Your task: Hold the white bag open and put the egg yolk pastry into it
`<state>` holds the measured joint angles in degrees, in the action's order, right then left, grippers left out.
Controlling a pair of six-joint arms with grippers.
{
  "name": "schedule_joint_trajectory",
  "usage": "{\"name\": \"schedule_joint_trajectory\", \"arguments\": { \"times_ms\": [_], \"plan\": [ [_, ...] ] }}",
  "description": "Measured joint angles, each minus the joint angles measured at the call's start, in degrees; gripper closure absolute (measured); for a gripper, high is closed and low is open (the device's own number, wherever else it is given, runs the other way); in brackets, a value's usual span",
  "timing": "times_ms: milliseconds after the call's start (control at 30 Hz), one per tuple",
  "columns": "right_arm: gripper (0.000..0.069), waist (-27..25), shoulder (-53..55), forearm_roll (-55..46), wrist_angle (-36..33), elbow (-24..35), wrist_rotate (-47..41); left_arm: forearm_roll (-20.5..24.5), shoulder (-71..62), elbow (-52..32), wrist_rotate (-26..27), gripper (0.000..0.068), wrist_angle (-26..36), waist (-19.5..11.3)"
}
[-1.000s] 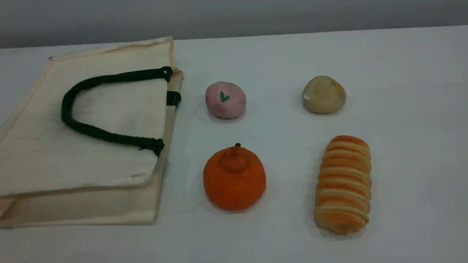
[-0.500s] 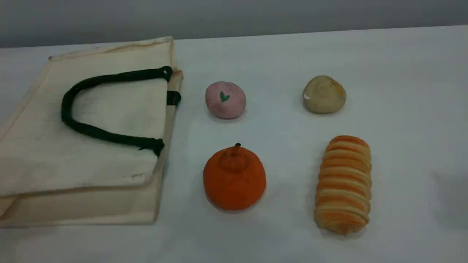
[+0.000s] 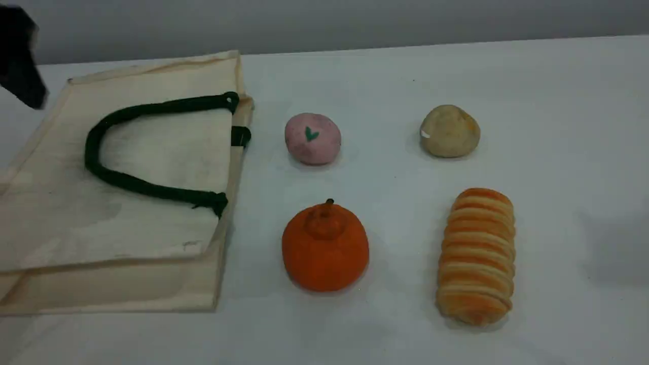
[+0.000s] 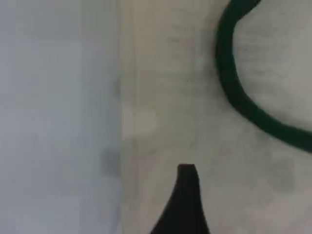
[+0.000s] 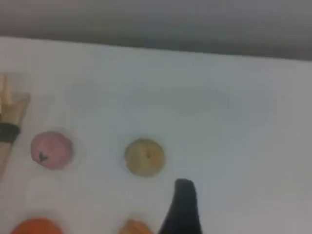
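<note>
The white bag (image 3: 152,147) lies flat on the table's left side, its dark green handle (image 3: 152,191) resting on top and its mouth facing right. The egg yolk pastry (image 3: 449,131), a small tan dome, sits at the back right and also shows in the right wrist view (image 5: 145,157). My left gripper (image 3: 25,76) is a dark blur above the bag's far left corner. Its fingertip (image 4: 186,175) hovers over the cloth beside the handle (image 4: 234,92), holding nothing. Of my right gripper, outside the scene view, one fingertip (image 5: 184,192) shows, high above the table right of the pastry, nothing in it.
A pink ball with a green mark (image 3: 312,138) lies just right of the bag's mouth. An orange fruit (image 3: 325,248) sits in front of it. A long striped bread roll (image 3: 476,256) lies in front of the pastry. A shadow falls on the table's right side.
My left gripper has come into the scene view at the top left, over the bag's far corner. The shadow on the table's right side has grown. Nothing on the table has moved.
</note>
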<state>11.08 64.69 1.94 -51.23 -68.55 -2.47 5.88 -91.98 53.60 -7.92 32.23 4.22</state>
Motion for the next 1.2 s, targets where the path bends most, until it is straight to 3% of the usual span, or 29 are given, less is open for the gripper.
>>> {"name": "schedule_joint_trajectory", "arguments": {
  "times_ms": [633, 1200],
  "plan": [
    [0.0128, 0.0, 6.3, 0.0, 5.3, 0.1, 1.0, 0.2, -21.7, 12.3, -0.7, 0.0102, -3.5, 0.0],
    [0.0128, 0.0, 6.3, -0.2, 5.2, 0.1, 1.2, 0.0, -27.9, 12.9, -0.7, 0.0104, -8.8, 0.0]
  ]
}}
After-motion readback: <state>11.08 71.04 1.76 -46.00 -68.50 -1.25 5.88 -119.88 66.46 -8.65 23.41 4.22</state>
